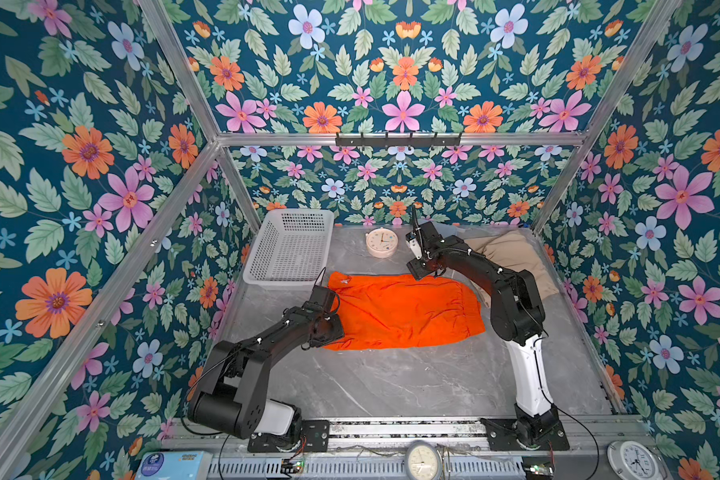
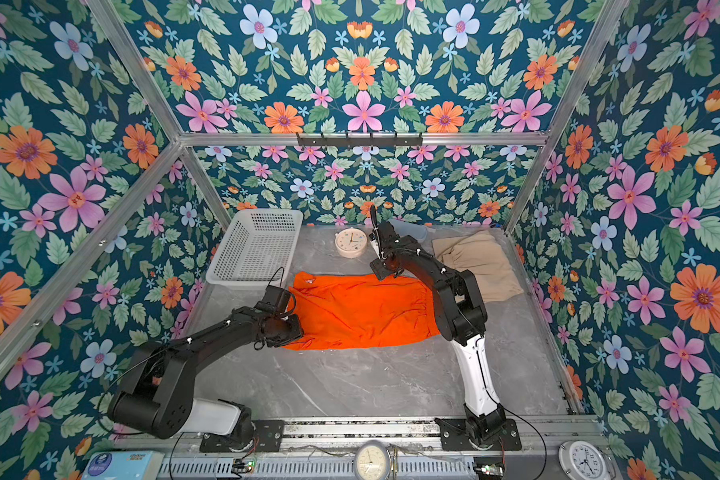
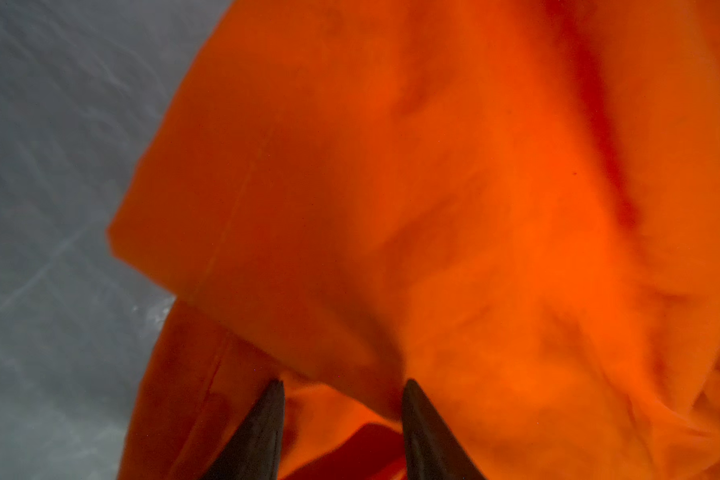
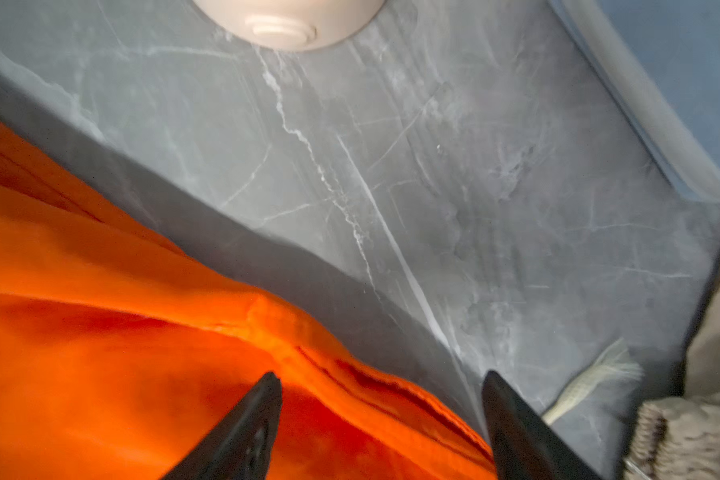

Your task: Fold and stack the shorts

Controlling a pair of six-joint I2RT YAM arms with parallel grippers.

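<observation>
**Both grippers open at the orange shorts; beige pair off to far R**

L gripper: jaws abt half apart, holding nothing. Both dark tips sit low over the orange shorts, w/ cloth showing in the gap btwn them. A folded edge runs just ahead of the tips, and grey table lies beside it. In both top views this gripper is at the pair's L edge, its tips hidden under the wrist.

R gripper: jaws wide, empty. One tip is over orange cloth and the other over bare table, so the hem passes under the gap. In both top views it points down at the pair's far edge.

Orange shorts: mid-table, a wrinkled rough rectangle w/ the gathered waistband toward R.

Beige shorts: far-R corner, partly behind the R arm. The two pairs lie side by side, not stacked. In the R wrist view the beige pair's white tasselled drawstring lies on the table, w/ a strip of table btwn it and the orange cloth.

Round cream clock lies face up just beyond the R gripper. White perforated basket is far L, its near rim just beside the orange pair's far-L corner.
</observation>
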